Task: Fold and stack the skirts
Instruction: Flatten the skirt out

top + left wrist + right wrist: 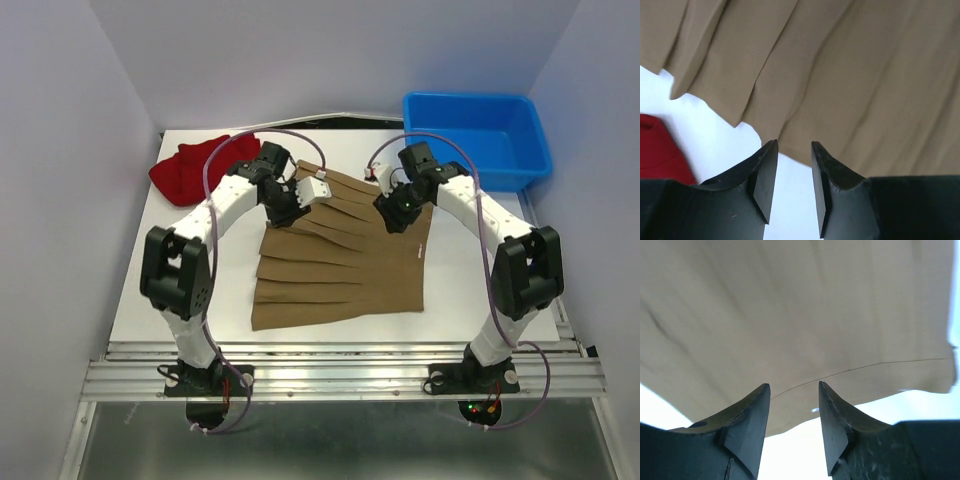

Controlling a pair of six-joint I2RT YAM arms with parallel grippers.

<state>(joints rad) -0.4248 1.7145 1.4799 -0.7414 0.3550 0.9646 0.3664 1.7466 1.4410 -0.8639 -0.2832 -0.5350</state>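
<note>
The tan-brown pleated skirt [340, 262] lies spread flat in the middle of the table. A deep red skirt [196, 168] sits crumpled at the far left. My left gripper [284, 212] hovers over the tan skirt's far left corner. In the left wrist view this gripper [794, 144] is open, with bare table between its fingers and the tan skirt's edge [840, 90] just past the tips; the red skirt [660, 155] shows at left. My right gripper [392, 214] is over the far right corner. It [793, 385] is open too, nothing between its fingers, and the skirt's hem [805, 340] lies just beyond them.
A blue plastic bin [476, 140] stands at the back right corner, beyond the right arm. White walls close in on both sides. The white table surface [190, 290] shows bare to the left and right of the tan skirt.
</note>
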